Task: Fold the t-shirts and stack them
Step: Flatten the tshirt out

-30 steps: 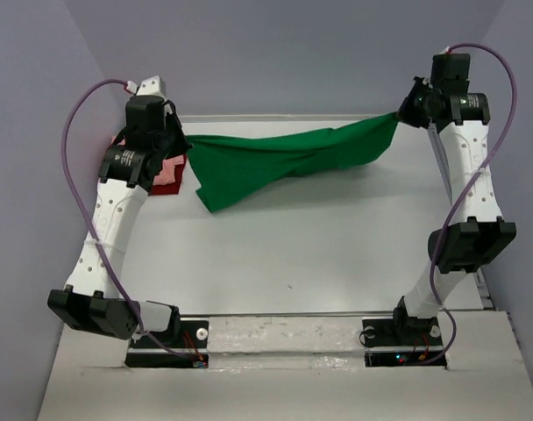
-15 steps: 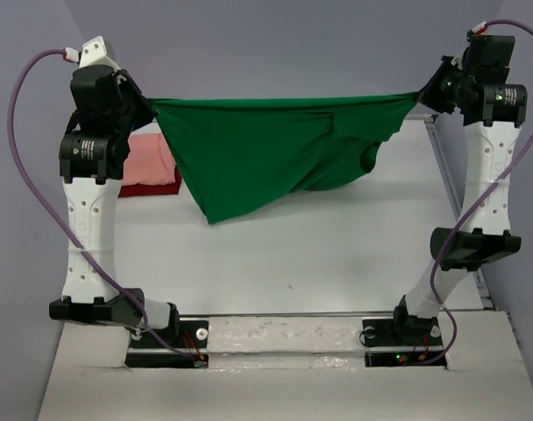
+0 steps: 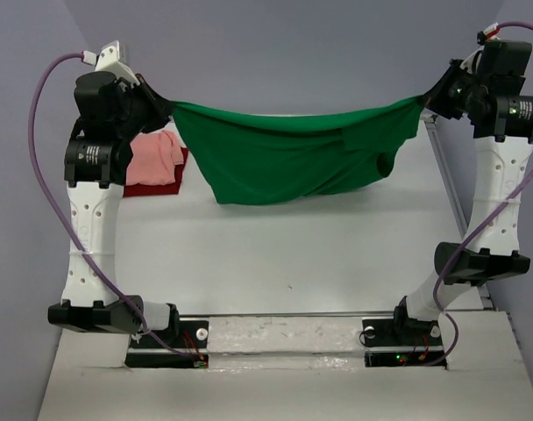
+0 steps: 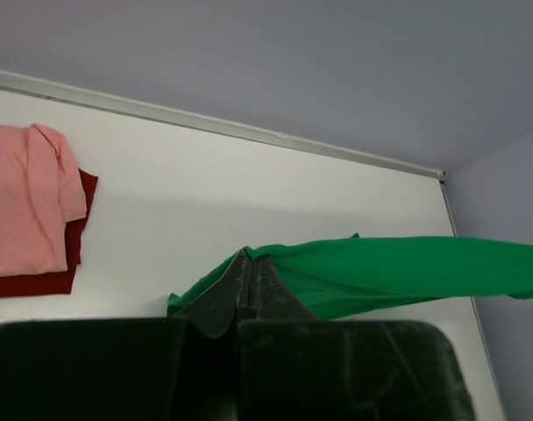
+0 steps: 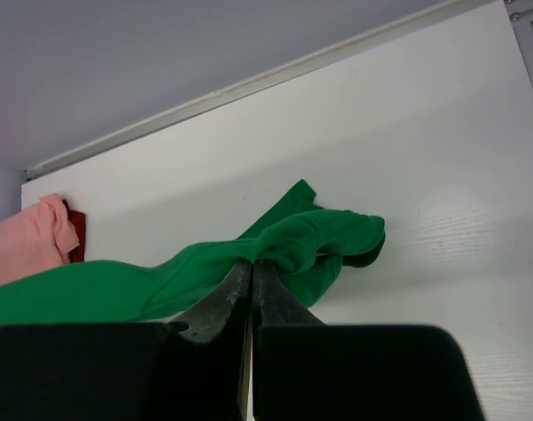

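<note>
The left gripper (image 3: 164, 107) and right gripper (image 3: 430, 96) were each clamped on an end of the green shirt (image 3: 284, 153), which hung stretched between them over the table (image 3: 293, 254), sagging in the middle. The pink shirt (image 3: 152, 156) lay on the red shirt (image 3: 152, 189) at the table's far left, beside the left arm.

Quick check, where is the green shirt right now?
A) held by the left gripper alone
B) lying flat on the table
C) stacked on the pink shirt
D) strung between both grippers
D: the green shirt has one end pinched in the left gripper, the other in the right gripper.
</note>
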Robot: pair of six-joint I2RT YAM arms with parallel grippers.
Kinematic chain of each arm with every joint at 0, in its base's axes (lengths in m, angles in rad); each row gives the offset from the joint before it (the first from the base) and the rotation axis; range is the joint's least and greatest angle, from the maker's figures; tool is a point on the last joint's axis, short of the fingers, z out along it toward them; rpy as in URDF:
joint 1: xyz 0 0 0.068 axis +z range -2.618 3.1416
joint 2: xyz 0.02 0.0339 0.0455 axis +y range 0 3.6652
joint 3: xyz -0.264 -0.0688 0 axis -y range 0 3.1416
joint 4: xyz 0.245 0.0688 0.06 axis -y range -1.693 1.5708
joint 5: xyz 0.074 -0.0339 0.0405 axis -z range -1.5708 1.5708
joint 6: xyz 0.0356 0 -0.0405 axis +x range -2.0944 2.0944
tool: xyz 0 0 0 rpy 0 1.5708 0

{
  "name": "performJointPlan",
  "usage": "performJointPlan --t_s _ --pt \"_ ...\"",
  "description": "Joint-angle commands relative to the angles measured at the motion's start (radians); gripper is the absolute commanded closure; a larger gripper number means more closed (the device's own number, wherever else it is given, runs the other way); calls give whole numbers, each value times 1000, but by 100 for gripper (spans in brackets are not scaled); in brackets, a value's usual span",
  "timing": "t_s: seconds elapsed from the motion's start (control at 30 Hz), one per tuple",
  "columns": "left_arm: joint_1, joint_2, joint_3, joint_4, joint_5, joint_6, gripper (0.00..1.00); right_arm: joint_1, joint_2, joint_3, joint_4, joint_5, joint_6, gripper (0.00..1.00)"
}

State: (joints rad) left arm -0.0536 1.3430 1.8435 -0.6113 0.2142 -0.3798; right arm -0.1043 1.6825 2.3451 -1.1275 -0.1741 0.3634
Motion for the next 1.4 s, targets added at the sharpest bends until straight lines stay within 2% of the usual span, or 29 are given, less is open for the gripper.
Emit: performJointPlan --t_s 0.0,0.13,0.27,0.37,0.43,0.53,0.63,0.77,0.93,1.17,1.2,1.33,1.37 --pt "-5 -15 52 33 -12 15 100 0 -48 19 60 -31 -23 100" --pt "-5 89 115 27 10 16 100 0 38 80 72 -59 -32 100" --pt "-5 249 258 24 -1 47 100 9 184 206 95 -105 -40 100" --pt "-5 387 440 6 -12 59 100 9 314 331 101 -148 -20 100" --pt "-3 439 468 37 -12 64 100 9 364 393 113 -181 0 100" --pt "-6 490 551 59 -25 73 100 9 356 390 190 -197 17 100" --pt "-8 467 573 74 -42 81 100 9 310 385 207 -263 26 100" --pt "-9 342 533 125 -18 71 100 9 217 347 207 -271 28 100" --pt "-11 279 410 82 14 68 100 18 194 264 91 -250 16 100" --pt "-57 105 105 44 -33 93 100 51 -10 -79 80 -202 -12 100" --pt "-58 56 26 45 -42 99 100 51 -58 -104 72 -206 -4 100" --pt "-66 -55 -122 1 -41 87 100 61 -180 -258 26 -237 35 100" --pt "-77 -85 -189 -2 -45 81 100 70 -208 -345 23 -240 61 100"
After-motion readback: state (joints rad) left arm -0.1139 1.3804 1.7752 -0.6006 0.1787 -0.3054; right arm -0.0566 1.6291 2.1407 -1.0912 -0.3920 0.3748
